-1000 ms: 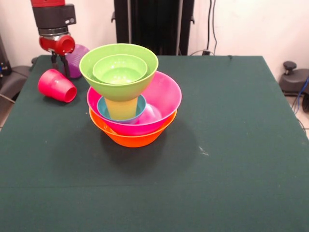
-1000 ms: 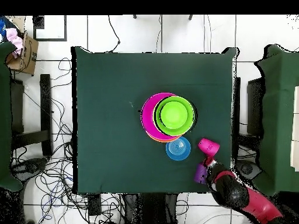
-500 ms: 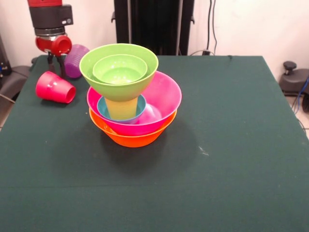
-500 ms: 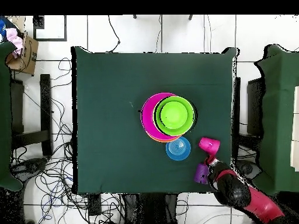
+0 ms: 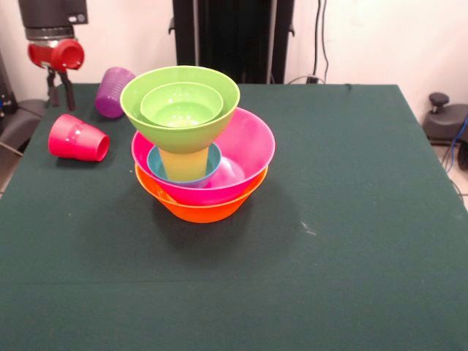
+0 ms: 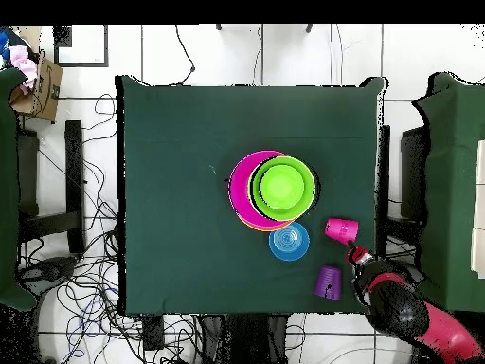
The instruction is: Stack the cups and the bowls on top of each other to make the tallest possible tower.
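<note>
The red-and-black gripper (image 5: 58, 86) hung above the table's corner, seemingly empty, jaws slightly parted; the red tapered plastic cup (image 5: 77, 137) and purple plastic cup (image 5: 114, 92) lay toppled nearby.

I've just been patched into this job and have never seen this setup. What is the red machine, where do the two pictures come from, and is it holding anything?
The red and black machine is a robot arm; its gripper hangs at the table's corner. One picture looks across the green table toward the robot; the other looks straight down, with the robot at the bottom, so the sides are swapped between them.

In the middle stands the tower: an orange bowl, a pink bowl, a blue bowl, a yellow cup, then two green bowls. From above, another blue bowl shows beside the tower.

The red cup and the purple cup lie on their sides near the gripper. Its fingers hold nothing, as far as I can see.
</note>
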Robot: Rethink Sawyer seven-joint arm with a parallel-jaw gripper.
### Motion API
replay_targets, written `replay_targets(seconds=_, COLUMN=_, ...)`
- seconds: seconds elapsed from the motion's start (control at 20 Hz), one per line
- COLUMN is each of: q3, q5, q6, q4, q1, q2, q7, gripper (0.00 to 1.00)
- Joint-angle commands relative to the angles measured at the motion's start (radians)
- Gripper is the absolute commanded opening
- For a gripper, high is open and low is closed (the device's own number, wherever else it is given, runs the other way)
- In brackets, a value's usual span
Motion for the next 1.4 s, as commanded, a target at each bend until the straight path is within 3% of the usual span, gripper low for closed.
replay_targets(seconds=0.05, q3=0.171, q5=0.001, q6=0.204, q4=-0.010, q1=-0.003, q2=-0.063, q7=-0.157, gripper=1.00)
replay_targets(seconds=0.35, q3=0.300, q5=-0.006, q6=0.297, q4=-0.017, q1=-0.049, q2=-0.056, q7=-0.245, gripper=1.00)
replay_targets(seconds=0.7, q3=0.483, q5=0.015, q6=0.438, q4=-0.064, q1=-0.091, q2=0.025, q7=-0.359, gripper=1.00)
replay_targets(seconds=1.0, q3=0.540, q5=-0.012, q6=0.489, q4=-0.103, q1=-0.099, q2=0.068, q7=-0.384, gripper=1.00)
replay_targets(seconds=1.4, q3=0.535, q5=-0.083, q6=0.501, q4=-0.129, q1=-0.124, q2=0.137, q7=-0.432, gripper=1.00)
